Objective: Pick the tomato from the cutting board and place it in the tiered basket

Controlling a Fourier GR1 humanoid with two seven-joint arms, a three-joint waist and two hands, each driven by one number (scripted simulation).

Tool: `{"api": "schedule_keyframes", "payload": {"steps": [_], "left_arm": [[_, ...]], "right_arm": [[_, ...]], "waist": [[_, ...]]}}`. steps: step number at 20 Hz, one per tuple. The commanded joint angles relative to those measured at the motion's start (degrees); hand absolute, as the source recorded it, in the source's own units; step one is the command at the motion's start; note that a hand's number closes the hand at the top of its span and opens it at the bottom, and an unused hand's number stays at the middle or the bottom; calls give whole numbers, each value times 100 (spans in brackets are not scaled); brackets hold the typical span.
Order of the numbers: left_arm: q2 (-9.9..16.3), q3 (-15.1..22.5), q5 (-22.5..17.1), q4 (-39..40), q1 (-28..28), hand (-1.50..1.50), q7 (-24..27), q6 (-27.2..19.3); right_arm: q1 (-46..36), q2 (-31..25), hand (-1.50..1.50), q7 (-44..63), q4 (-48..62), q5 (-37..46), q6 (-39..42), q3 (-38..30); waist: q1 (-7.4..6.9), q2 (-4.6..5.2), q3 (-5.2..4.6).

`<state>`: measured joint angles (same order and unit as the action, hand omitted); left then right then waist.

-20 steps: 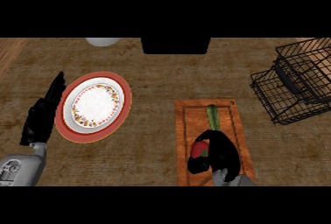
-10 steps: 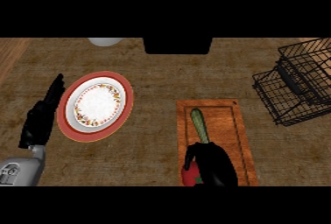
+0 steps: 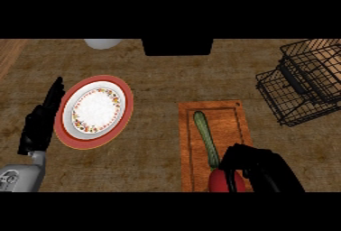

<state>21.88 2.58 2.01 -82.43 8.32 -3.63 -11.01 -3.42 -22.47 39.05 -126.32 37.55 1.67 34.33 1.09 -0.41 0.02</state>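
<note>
A: Where is the tomato point(image 3: 225, 181) seen?
B: It is seen at the near end of the cutting board point(image 3: 233, 118), at the lower edge of the view, hiding the near tip of a long green vegetable point(image 3: 205, 137) that is laid lengthwise on the board.

A: How are the fingers of the right hand point(image 3: 256, 167) placed?
B: They are curled round the tomato's right side and top, so that part of it is hidden.

A: And the left hand point(image 3: 41, 121)?
B: It is held at the left edge, beside a red-rimmed plate point(image 3: 95, 111), with its fingers straight and pressed together, pointing away.

A: Where is the tiered basket point(image 3: 307, 81) found?
B: It is set on the table point(image 3: 160, 81) at the far right, well apart from the board.
</note>
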Motion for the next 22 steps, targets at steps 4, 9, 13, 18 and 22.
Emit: {"api": "schedule_keyframes", "payload": {"steps": [4,9,13,18,22], "left_arm": [[-74,53,103,-91,-7,0,-77,37],[-164,73,240,-249,-82,0,-174,-70],[-204,-4,303,15,-18,0,118,5],[-128,-241,156,52,58,0,129,304],[-137,-304,286,177,20,0,291,392]], "right_arm": [[-155,-341,150,-27,-1290,-493,-32,-1622],[-665,-1044,150,-65,-1210,-748,684,-2882],[-1262,-1376,150,-201,-648,-2203,1605,-4027],[-1951,-1201,150,-657,584,-2667,1667,-4473],[-2627,-1398,150,-785,1147,-2090,1909,-4084]], "waist": [[-82,33,1],[-65,28,1],[-69,37,-2],[-131,44,-2],[-154,48,-5]]}}
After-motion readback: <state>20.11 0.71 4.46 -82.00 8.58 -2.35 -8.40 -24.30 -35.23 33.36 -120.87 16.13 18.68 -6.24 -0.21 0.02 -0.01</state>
